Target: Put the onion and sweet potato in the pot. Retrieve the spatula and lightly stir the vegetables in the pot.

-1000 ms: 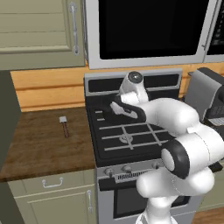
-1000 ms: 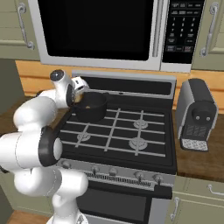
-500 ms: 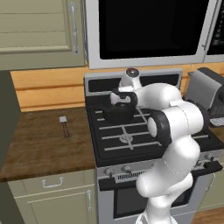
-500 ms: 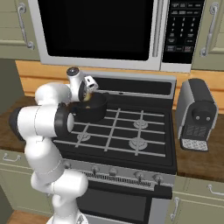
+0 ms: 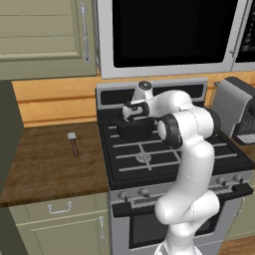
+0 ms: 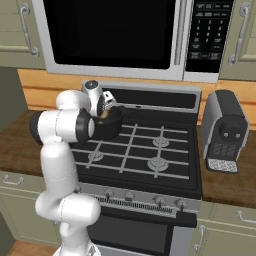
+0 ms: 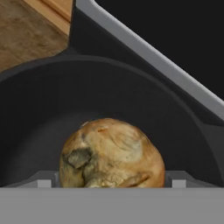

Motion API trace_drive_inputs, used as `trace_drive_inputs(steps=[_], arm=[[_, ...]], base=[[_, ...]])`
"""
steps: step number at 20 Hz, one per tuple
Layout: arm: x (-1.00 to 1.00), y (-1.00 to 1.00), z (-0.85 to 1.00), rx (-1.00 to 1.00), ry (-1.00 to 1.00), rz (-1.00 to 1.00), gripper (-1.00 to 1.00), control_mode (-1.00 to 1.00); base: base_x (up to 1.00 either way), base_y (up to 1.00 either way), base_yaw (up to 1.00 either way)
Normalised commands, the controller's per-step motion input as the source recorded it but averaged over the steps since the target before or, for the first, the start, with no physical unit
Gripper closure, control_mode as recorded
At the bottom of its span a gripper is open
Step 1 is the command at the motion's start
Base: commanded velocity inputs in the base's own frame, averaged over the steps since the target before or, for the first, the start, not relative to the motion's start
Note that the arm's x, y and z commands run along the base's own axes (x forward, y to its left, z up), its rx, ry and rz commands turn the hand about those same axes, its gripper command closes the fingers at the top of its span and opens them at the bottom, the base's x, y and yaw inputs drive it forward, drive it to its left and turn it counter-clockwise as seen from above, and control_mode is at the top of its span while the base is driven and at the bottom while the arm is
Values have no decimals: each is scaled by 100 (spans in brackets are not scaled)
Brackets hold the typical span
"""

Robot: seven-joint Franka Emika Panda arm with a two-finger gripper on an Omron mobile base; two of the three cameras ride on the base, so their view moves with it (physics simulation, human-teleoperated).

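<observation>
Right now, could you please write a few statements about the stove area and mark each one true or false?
1. The pot sits on the stove's back left burner. True.
2. The spatula is inside the pot. False: it lies on the wooden counter, left of the stove.
3. The end effector is over the pot. True.
4. The onion rests on the counter beside the spatula. False: the hand view shows it between the fingertips, in front of the pot's dark interior.
5. A coffee machine stands on the counter left of the stove. False: it stands on the right.
</observation>
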Motion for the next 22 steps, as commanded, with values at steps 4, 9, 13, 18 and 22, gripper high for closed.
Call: trace_drive_inputs(steps=[4,9,13,18,22], arm=[[4,0,-1,0,0,0,-100,-100],[-2,0,23,0,-5,-6,-100,-100],[-59,16,16,3,-8,-4,-100,-100],[-100,63,8,13,-1,-6,-100,-100],[-100,86,33,14,0,-13,-100,-100]], base=[[0,0,0],[0,0,0],[0,0,0],[0,0,0],[0,0,0]])
